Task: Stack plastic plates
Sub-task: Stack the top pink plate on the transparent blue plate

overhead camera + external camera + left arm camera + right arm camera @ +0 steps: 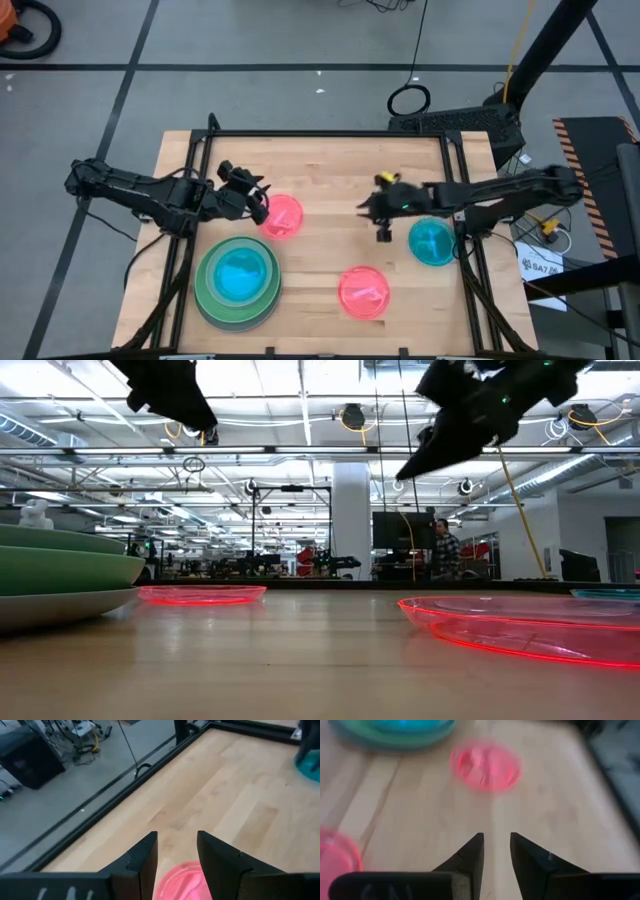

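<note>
- Left gripper (262, 203) hangs over the far pink plate (283, 216), fingers parted, nothing in them.
- Stack (238, 280) sits front-left: grey, green, blue on top.
- Near pink plate (363, 291) lies front-centre.
- Right gripper (383, 230) hovers mid-table, fingers apart, empty.
- Teal plate (432, 241) lies just beside it, rightward.

The pale wooden surface (320, 200) sits in a black metal frame (330, 133) on a grey floor (250, 50) crossed by dark lines, with a coiled black cable (409, 99) lying just beyond the far edge and a panel striped orange and black (578, 145) off to the right. Seen level across the wood, the room behind is a large open workshop with bright ceiling lights (300, 380), overhead rails and hanging cables, a white column (351, 520), a dark monitor (398, 530) and distant benches. A person in a checked shirt (441, 550) stands near that monitor.
</note>
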You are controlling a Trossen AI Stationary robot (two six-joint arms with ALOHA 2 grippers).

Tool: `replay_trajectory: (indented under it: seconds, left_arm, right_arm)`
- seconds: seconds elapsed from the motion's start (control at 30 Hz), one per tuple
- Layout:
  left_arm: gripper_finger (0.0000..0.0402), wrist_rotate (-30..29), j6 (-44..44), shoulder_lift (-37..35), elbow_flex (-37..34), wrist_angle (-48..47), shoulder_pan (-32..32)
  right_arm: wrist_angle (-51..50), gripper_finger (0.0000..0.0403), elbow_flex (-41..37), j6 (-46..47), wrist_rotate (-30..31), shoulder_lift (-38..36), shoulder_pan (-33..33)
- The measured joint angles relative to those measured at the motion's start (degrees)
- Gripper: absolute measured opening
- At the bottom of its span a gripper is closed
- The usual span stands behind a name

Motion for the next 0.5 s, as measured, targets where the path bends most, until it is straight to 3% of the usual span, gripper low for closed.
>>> replay_trajectory:
  seconds: [0.33, 0.5]
  left_arm:
    - [0.0145, 7.73, -2.81, 1.37, 0.0, 2.76, 6.18]
    - [0.0145, 12.36, -2.99, 4.67, 0.03, 3.23, 8.83]
  right_arm:
    - [7.4, 0.0088, -5.36, -7.73, -0.66, -19.56, -3.77]
    - [9.64, 0.0088, -9.04, -10.97, -8.73, -26.3, -4.5]
